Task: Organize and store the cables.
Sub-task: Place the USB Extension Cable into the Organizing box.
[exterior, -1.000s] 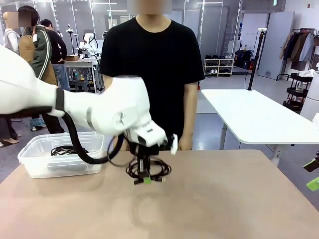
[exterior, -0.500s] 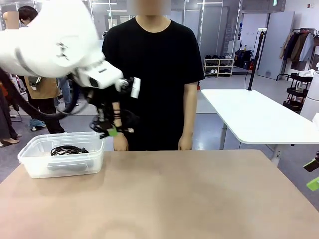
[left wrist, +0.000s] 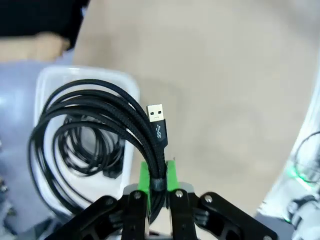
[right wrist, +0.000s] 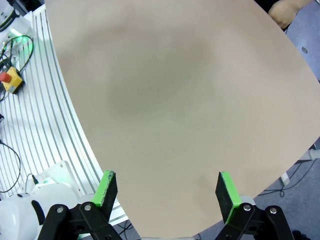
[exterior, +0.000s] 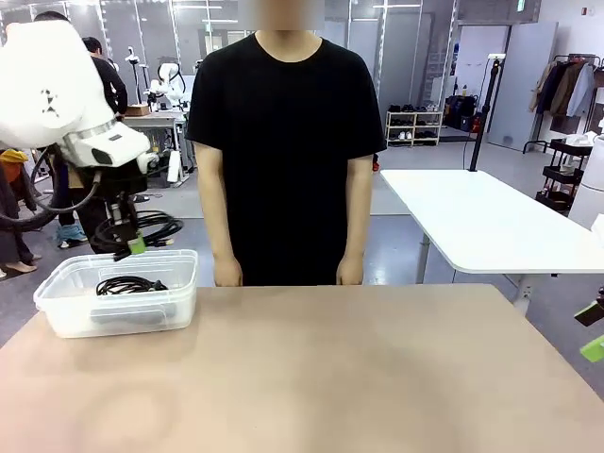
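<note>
My left gripper (exterior: 135, 244) hangs above the clear plastic bin (exterior: 57, 293) at the table's left end, shut on a coiled black cable (exterior: 156, 227). In the left wrist view the held cable coil (left wrist: 85, 120) runs up between the green pads (left wrist: 144, 177) of my left gripper (left wrist: 156, 184), its USB plug (left wrist: 157, 116) pointing up. Below it, another black cable coil (left wrist: 87, 150) lies inside the bin (left wrist: 127, 85); the same coil (exterior: 127, 284) shows in the front view. My right gripper (right wrist: 167, 191) is open over bare table (right wrist: 175, 90), nothing between its fingers.
A person in a black shirt (exterior: 283, 123) stands at the far edge, hands (exterior: 226, 274) hanging just behind the table. The tan tabletop (exterior: 359, 368) stretches right of the bin. A white table (exterior: 481, 222) stands farther back on the right.
My left arm has lifted the cable coil off the table's middle and carried it left, up and over the bin. The right gripper has stayed where it was.
</note>
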Tool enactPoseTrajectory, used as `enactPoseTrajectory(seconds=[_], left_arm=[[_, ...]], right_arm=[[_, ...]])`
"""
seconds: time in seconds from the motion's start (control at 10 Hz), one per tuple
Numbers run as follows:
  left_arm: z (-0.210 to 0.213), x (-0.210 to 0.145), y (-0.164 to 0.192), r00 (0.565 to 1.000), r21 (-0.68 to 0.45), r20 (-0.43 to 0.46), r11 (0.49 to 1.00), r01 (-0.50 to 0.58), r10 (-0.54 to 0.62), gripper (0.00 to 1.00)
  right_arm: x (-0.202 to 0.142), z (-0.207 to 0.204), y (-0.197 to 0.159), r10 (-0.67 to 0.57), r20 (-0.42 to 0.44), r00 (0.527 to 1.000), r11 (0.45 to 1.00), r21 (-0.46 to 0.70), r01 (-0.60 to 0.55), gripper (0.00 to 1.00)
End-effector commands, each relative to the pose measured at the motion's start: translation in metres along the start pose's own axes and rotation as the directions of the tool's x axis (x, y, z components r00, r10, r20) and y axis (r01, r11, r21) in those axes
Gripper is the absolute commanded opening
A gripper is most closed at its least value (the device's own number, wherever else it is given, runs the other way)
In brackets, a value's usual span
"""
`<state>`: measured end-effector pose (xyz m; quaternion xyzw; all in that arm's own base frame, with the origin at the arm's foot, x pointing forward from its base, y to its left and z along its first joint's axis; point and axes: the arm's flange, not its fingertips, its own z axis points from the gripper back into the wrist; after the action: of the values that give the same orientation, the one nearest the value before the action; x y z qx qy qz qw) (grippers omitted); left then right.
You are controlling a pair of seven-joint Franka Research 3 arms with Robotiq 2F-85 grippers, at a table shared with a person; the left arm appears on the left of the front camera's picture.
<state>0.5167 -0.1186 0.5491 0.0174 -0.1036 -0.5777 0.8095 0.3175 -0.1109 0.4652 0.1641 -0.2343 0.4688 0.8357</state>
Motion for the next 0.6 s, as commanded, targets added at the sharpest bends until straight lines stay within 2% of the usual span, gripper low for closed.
enactPoseTrajectory(seconds=[0.0,0.3,0.5], left_arm=[[-0.03,0.008,0.042,0.99,0.036,-0.079,0.993,-0.113,0.115,0.0],[-0.075,-0.002,0.08,0.98,-0.052,-0.059,0.98,-0.192,0.188,0.0],[-0.098,-0.003,0.088,0.971,-0.072,-0.103,0.972,-0.223,0.215,0.0]], right_arm=[[0.001,0.0,-0.001,-0.016,0.005,1.0,1.0,0.0,0.016,1.0],[0.001,0.0,-0.001,-0.016,0.005,1.0,1.0,0.0,0.016,1.0],[0.001,0.0,-0.001,-0.016,0.005,1.0,1.0,0.0,0.016,1.0]])
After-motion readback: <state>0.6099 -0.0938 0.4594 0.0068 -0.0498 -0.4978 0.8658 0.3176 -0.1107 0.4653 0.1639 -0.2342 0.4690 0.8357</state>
